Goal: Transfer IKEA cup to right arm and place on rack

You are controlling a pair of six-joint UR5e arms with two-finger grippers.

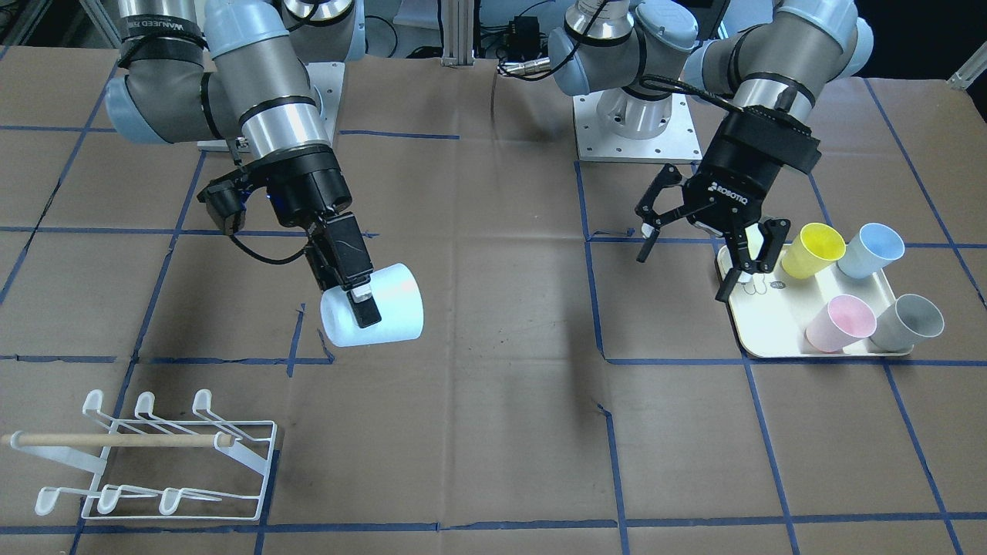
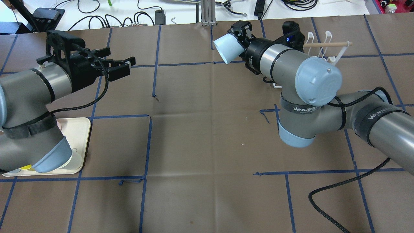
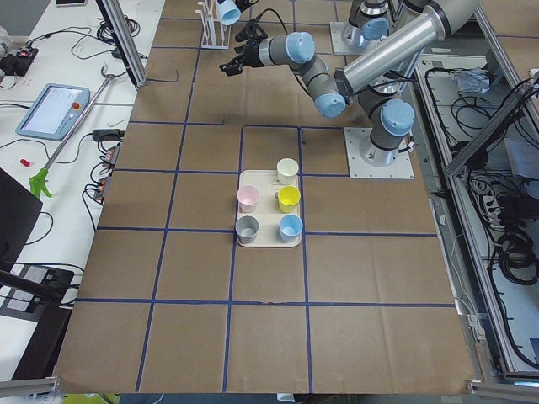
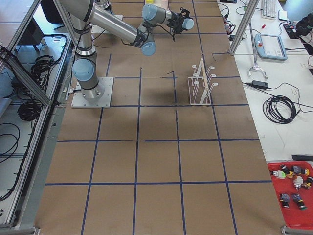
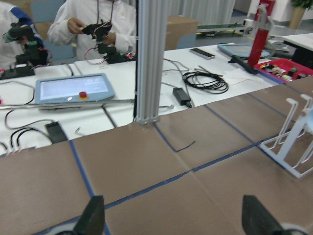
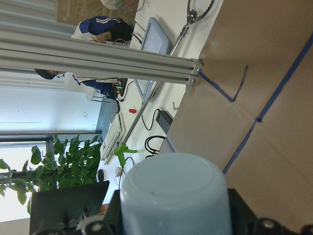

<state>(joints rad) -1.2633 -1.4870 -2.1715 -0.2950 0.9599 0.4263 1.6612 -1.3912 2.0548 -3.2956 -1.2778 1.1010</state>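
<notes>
The black two-finger right tool (image 1: pixel 362 301) pinches a pale-blue plastic cup (image 1: pixel 393 304) across its wall, one finger visible on the outside and the other hidden behind. The cup is tipped on its side and held in the air above the brown paper-covered tabletop (image 1: pixel 493 432). The hand-over looks complete, with only the placing left. The white wire rack (image 1: pixel 177 462) stands well apart from the cup towards the operators' edge, its paddle-tipped pegs (image 1: pixel 202 398) all bare and a light wooden dowel (image 1: pixel 116 440) lying across it. On the robot's other side the left tool (image 1: pixel 686 270) hangs with fingers spread and holding nothing, beside a cream plastic tray (image 1: pixel 771 351). The risk from here probably lies in the seating. The cup's mouth must be turned to drop over a single peg, and a pinch on a smooth, tapered wall could let the cup rotate or slide during that turn. An approach that is off-line could catch the dowel or a neighbouring peg and push the light rack across the paper, or leave the cup half-hooked to fall once released.
</notes>
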